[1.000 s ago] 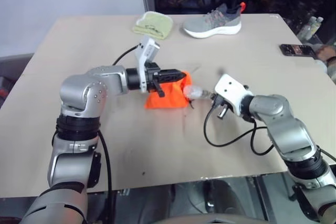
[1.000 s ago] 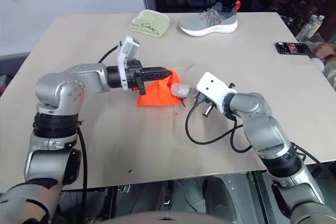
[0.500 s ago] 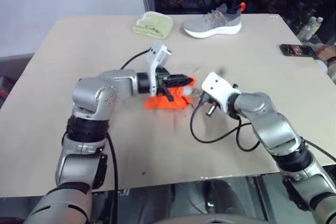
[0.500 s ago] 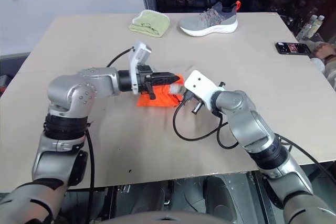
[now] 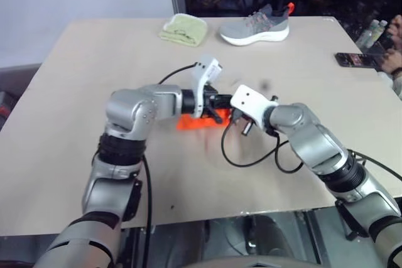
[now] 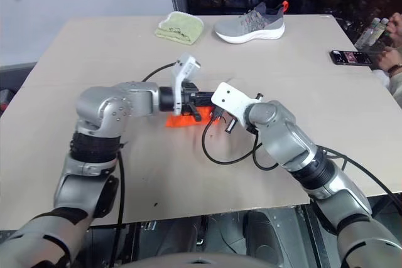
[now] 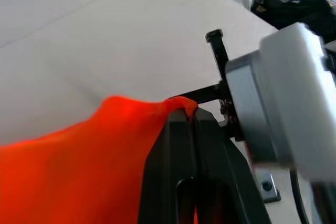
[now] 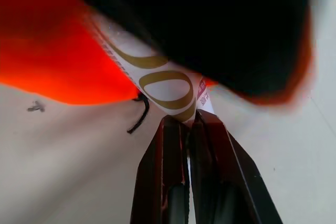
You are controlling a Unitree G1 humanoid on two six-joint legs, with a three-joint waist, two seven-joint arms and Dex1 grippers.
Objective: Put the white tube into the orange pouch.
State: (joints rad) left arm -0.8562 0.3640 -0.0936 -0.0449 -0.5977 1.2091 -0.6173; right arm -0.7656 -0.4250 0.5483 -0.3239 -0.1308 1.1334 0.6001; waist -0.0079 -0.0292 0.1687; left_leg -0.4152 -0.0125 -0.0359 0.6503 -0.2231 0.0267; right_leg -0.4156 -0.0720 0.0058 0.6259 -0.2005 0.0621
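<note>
Orange soft fabric pouch (image 5: 200, 121) on tan bench (image 5: 75, 92), edge pinched in left end effector (image 7: 191, 121). Slim white squeeze tube (image 8: 157, 80) at pouch mouth, clamped in right end effector (image 8: 190, 121). Risks: pouch mouth collapsing, tube snagging on fabric, missing the opening.

You are looking at a floppy neon-orange fabric pouch (image 5: 196, 121), a glossy white gold-printed plastic tube (image 8: 160, 80), and a matt beige wooden worktop (image 5: 94, 61).
</note>
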